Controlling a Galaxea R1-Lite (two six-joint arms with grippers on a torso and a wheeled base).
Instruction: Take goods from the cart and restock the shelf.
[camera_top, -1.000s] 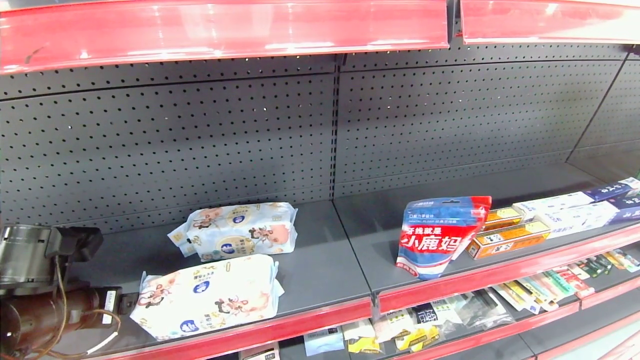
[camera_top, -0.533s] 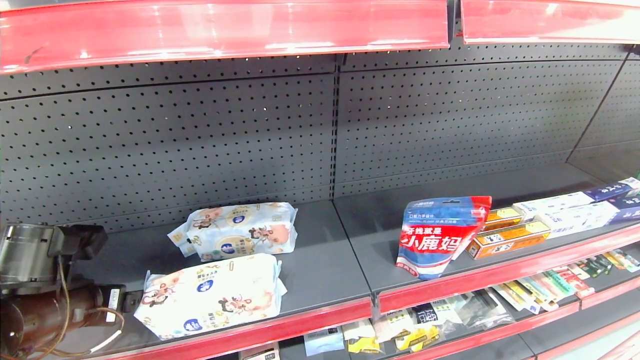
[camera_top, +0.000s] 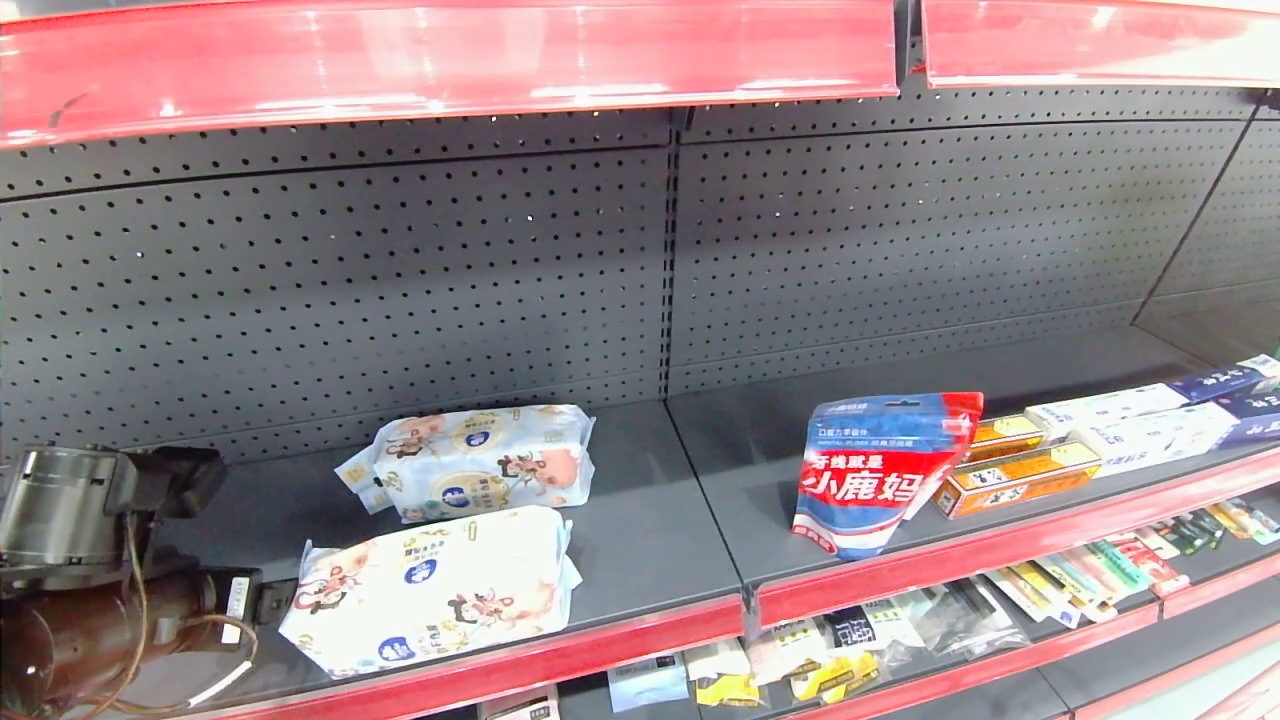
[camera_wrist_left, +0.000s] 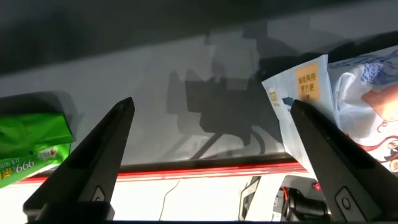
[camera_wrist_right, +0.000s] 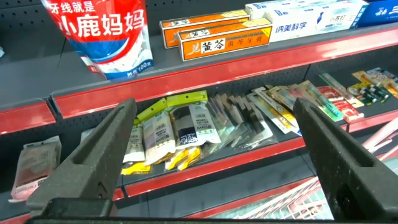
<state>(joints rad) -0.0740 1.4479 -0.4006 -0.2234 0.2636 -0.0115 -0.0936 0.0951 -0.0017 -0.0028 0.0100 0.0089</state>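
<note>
Two white wipes packs with cartoon print lie on the grey shelf (camera_top: 650, 540). The rear pack (camera_top: 480, 460) sits near the pegboard back. The front pack (camera_top: 440, 585) lies along the red front lip, and the end of my left arm (camera_top: 255, 600) touches its left end. In the left wrist view my left gripper (camera_wrist_left: 211, 102) is open over bare shelf, with a wipes pack (camera_wrist_left: 351, 106) just beyond one finger and a green pack (camera_wrist_left: 31, 146) beyond the other. My right gripper (camera_wrist_right: 212, 99) is open and holds nothing, facing the lower shelves.
A blue and red pouch (camera_top: 880, 470) stands on the right shelf bay beside orange boxes (camera_top: 1015, 475) and white boxes (camera_top: 1140, 425). Small packets (camera_wrist_right: 180, 127) fill the lower shelf. There is free shelf surface between the wipes packs and the pouch.
My left arm has moved a little to the right, and the front wipes pack has slid right with it. The rear pack and the pouch have stayed put.
</note>
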